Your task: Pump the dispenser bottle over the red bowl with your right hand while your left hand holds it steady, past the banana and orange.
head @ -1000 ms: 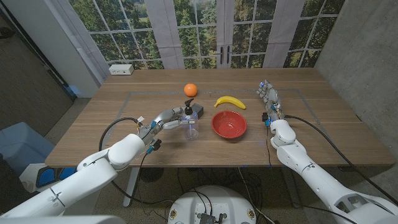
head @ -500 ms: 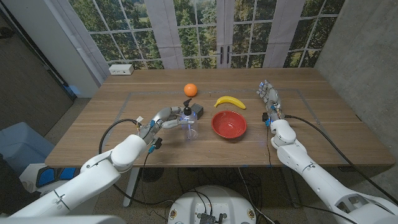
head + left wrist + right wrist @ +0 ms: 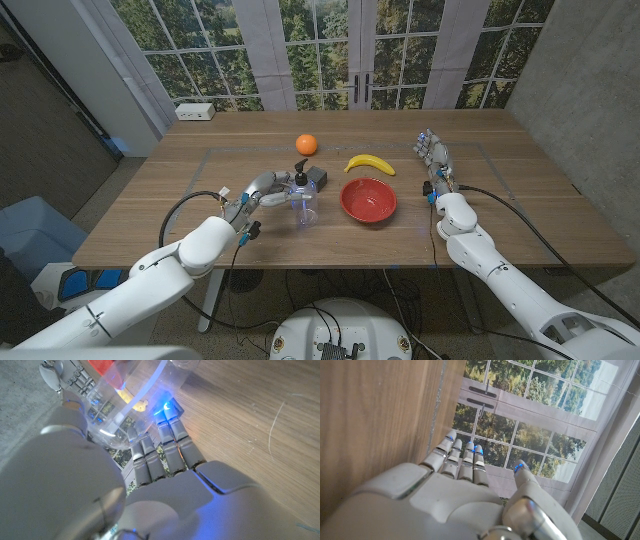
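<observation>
My left hand grips the clear dispenser bottle from its left side; the black pump head points up. The left wrist view shows my left hand with fingers curled against the clear bottle. Just right of the bottle sits the red bowl. Behind the bowl lies the banana, and the orange sits further back on the left. My right hand waits to the right of the banana, fingers straight and apart, holding nothing; it shows the same way in the right wrist view.
A small dark grey block stands right behind the bottle. A white box lies at the far left of the wooden table. Black cables trail from both wrists over the table's near edge.
The bottle has stayed upright in about the same place while my left hand closed on it. The right hand has not moved.
</observation>
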You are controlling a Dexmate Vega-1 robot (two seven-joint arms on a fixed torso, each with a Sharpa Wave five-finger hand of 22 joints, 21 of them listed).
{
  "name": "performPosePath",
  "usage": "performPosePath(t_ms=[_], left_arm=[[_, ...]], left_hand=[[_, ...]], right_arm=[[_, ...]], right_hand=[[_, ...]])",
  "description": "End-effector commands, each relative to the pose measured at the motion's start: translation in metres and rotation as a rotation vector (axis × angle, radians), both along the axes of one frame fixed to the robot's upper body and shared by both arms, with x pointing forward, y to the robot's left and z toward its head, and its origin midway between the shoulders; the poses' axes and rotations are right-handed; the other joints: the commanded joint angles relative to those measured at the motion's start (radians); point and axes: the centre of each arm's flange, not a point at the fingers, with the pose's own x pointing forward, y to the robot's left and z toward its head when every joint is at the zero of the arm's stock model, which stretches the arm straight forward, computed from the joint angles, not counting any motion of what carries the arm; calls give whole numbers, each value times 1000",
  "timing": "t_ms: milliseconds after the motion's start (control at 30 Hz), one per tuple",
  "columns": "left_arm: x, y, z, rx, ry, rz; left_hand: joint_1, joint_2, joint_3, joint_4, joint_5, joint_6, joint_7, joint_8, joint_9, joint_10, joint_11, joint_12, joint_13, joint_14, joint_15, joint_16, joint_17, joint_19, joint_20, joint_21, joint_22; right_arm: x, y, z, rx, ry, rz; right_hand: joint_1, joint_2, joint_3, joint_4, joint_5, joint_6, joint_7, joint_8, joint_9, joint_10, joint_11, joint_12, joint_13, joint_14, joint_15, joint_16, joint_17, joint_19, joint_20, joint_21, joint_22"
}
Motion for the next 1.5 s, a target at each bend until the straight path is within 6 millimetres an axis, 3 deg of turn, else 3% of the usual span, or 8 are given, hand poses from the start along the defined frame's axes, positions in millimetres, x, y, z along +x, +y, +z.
performPosePath(t_ms=[33, 767, 1500], left_arm=[[-10, 8, 19, -17, -42, -31], [-30, 13, 41, -2, -100, -66], [-16, 25, 51, 22, -65, -35]], left_hand=[[297, 290, 152, -57, 1, 114, -22, 10, 2, 175, -128, 11, 65, 146, -274, 5, 50, 14, -113, 7, 1], [307, 284, 141, -57, 2, 121, -20, 8, 4, 185, -126, 14, 75, 158, -274, 7, 49, 9, -114, 22, 5], [316, 281, 132, -57, 5, 124, -17, 5, 6, 187, -125, 14, 84, 161, -274, 6, 48, -1, -109, 32, 7]], right_arm=[[-3, 0, -1, -8, -3, -1], [-7, 1, -3, -11, 3, -6], [-8, 2, -1, -22, -4, -8]], right_hand=[[-5, -3, -4, -1, 6, 8, 2, -1, 2, 4, -1, -3, 5, 8, 5, -2, 4, 4, 8, 3, 4], [-8, -2, -5, -2, 7, 7, 1, -2, 2, 6, 0, -3, 5, 8, 5, -4, 5, 3, 7, 2, 4], [-8, 0, -6, -6, 7, 5, -3, -3, 2, 7, -6, -4, 5, 10, 5, -6, 5, 3, 8, 2, 4]])
